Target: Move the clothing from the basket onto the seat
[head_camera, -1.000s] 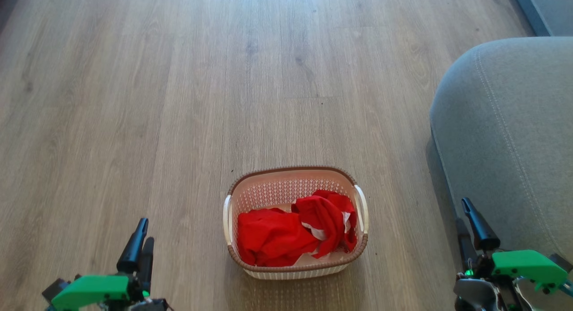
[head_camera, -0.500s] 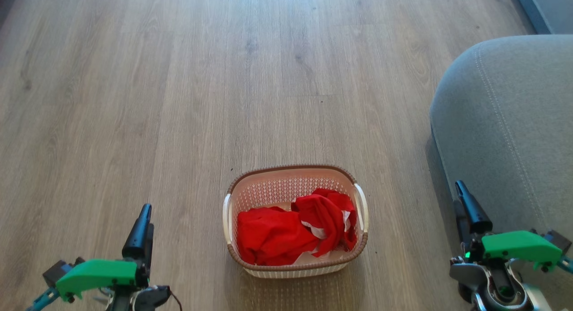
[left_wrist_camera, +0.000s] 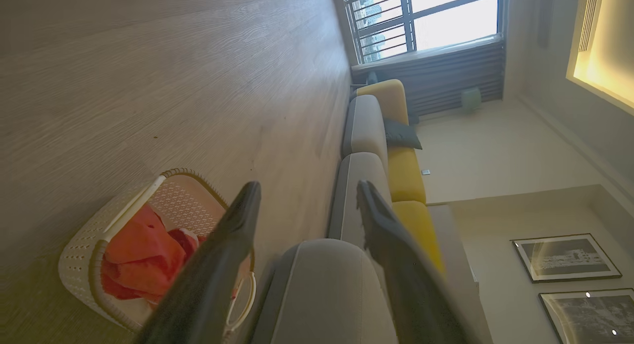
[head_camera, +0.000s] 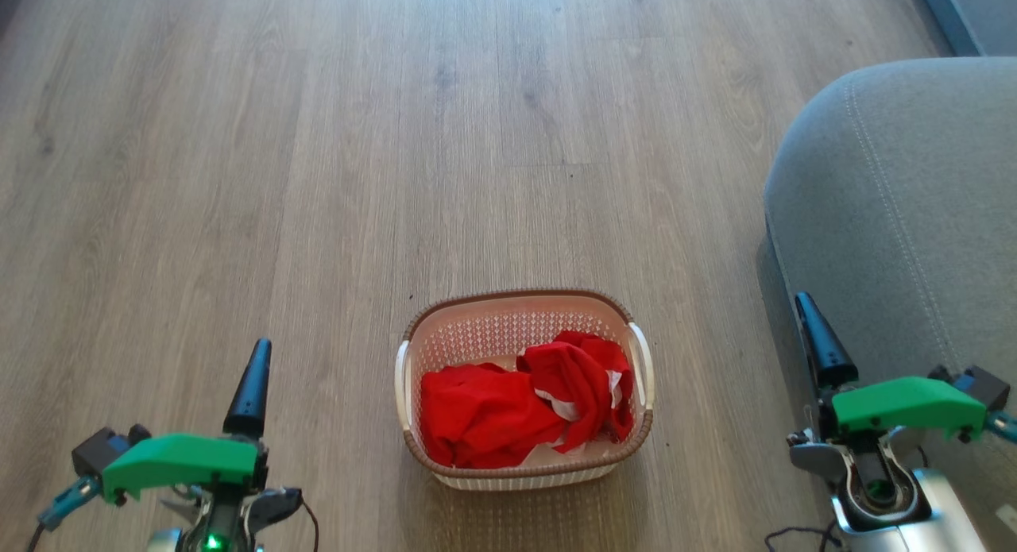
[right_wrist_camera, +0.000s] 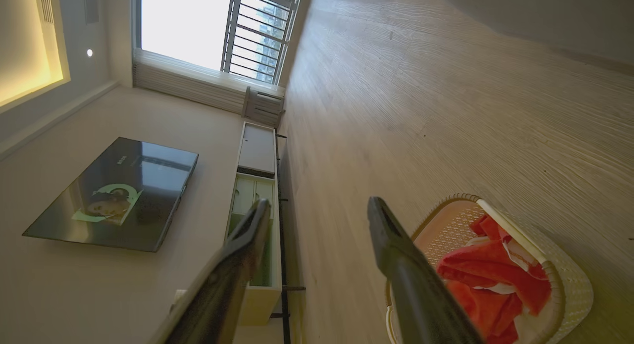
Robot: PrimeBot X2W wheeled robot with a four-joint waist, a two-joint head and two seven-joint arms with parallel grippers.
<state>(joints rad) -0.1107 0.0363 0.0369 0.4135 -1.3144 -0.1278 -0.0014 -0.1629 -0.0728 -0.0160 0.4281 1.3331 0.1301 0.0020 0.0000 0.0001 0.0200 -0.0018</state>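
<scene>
You lose the seat (head_camera: 898, 218) past the head view's 3 o'clock edge. The clothing (head_camera: 516, 409) hides most of the floor of the basket (head_camera: 516, 310). In the left wrist view, one of the fingers (left_wrist_camera: 218, 265) of the left gripper (left_wrist_camera: 308, 186) covers the basket's 3 o'clock side. The right wrist view's 6 o'clock edge cuts the basket off.

Bright window (right_wrist_camera: 188, 27) daylight; blurred wrist-view edges

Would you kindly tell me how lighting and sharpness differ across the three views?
Head view: even daylight, sharp, a soft shadow just before the basket. Left wrist view: the window is blown out, the left tool blurred up close, the clothing washed orange. Right wrist view: the window glares white, the right tool is soft, a yellowish cast tints the lower right corner.
</scene>
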